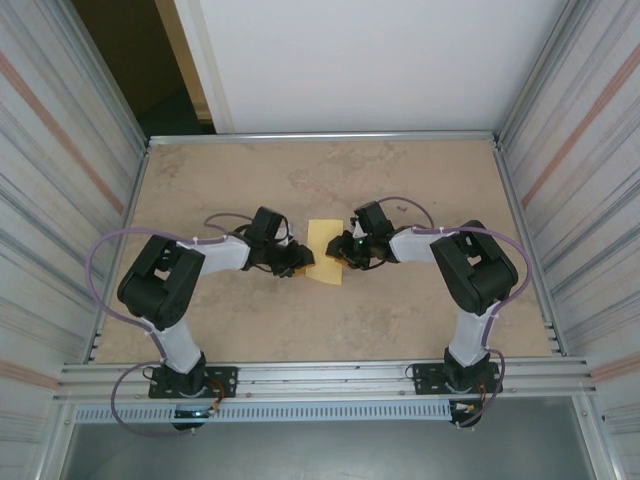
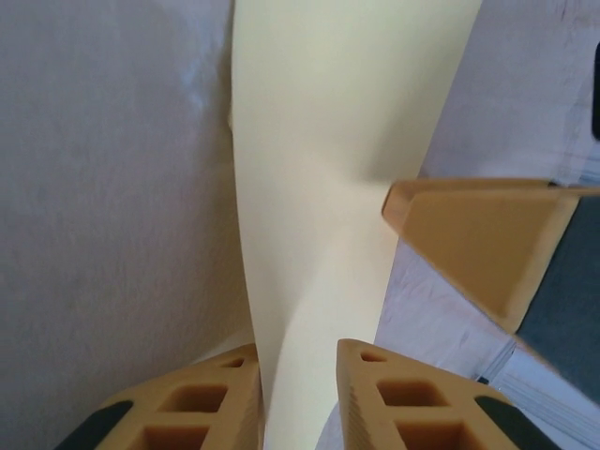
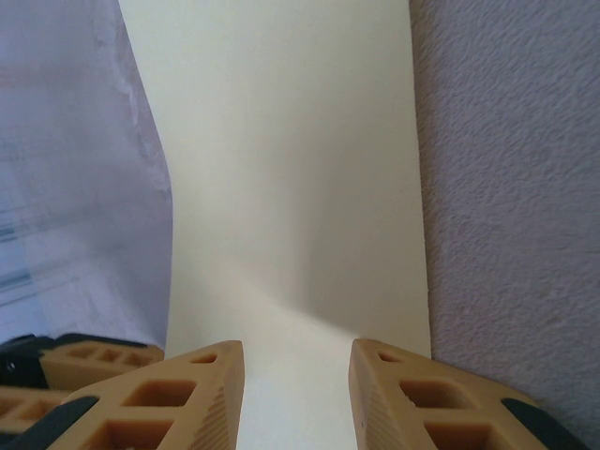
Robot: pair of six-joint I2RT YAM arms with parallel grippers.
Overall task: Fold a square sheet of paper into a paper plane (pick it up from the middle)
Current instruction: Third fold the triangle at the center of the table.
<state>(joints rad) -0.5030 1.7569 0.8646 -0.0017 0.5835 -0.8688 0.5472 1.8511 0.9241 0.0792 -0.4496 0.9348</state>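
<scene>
The pale-yellow square sheet of paper [image 1: 323, 240] lies on the table between both grippers. My left gripper [image 1: 300, 264] is at its left edge. In the left wrist view the paper [image 2: 328, 141] rises bent and runs up between the two fingers of the left gripper [image 2: 300, 361], which stand apart; the left finger touches it. My right gripper [image 1: 346, 256] is at the right edge. In the right wrist view the paper [image 3: 291, 169] lies flat under the right gripper [image 3: 296, 354], whose fingers are spread over it. The paper plane is not folded yet.
The beige tabletop [image 1: 400, 180] is ringed by metal-framed side walls [image 1: 80, 180] and a rail [image 1: 320, 378] along the near edge. A tan finger of the right gripper [image 2: 469, 239] shows close by in the left wrist view.
</scene>
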